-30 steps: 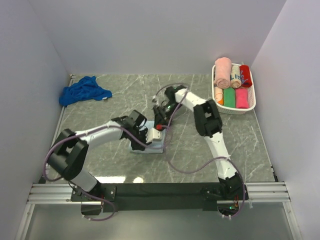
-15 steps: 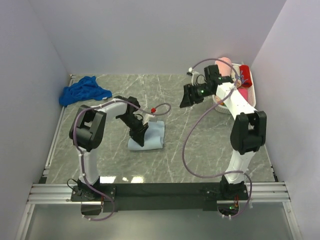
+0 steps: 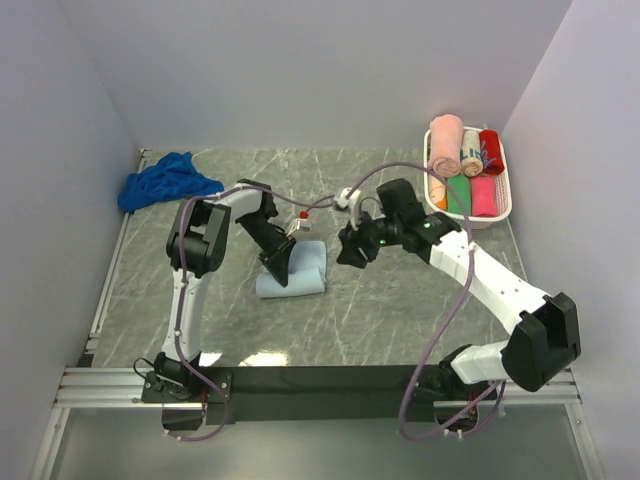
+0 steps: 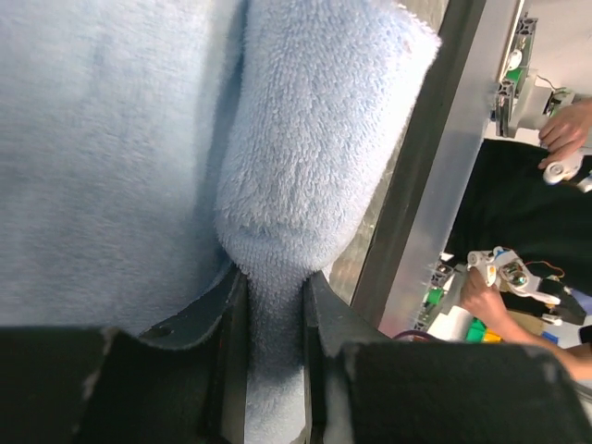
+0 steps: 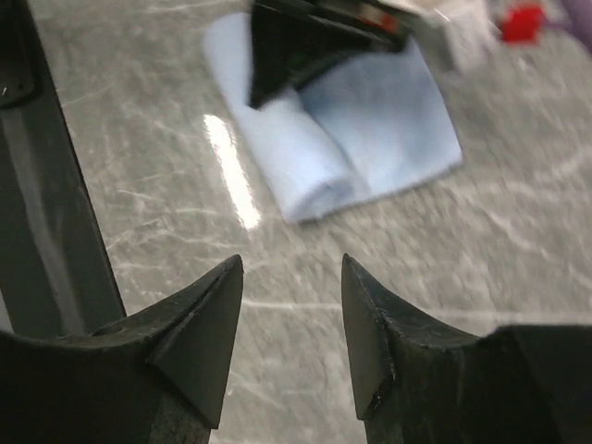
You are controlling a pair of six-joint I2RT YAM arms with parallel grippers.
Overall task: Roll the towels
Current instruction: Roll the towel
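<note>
The pale sky blue towel [image 3: 300, 270] lies partly rolled on the marble table near the middle; it also shows in the right wrist view [image 5: 370, 129]. My left gripper [image 3: 278, 265] is shut on its rolled near-left end [image 4: 296, 185], the cloth pinched between the fingers [image 4: 231, 324]. My right gripper [image 3: 345, 252] is open and empty, hovering just right of the towel, its fingertips [image 5: 227, 277] pointing at bare table. The deep royal blue towel [image 3: 165, 180] lies crumpled at the far left corner.
A white basket [image 3: 497, 215] at the far right holds rolled pink, green, red and orange towels. Walls stand on three sides. A black rail [image 3: 320, 380] runs along the near edge.
The right arm has swung from up by the basket down and left to beside the pale blue towel. The left arm has folded back, its gripper staying at the towel's left end.
</note>
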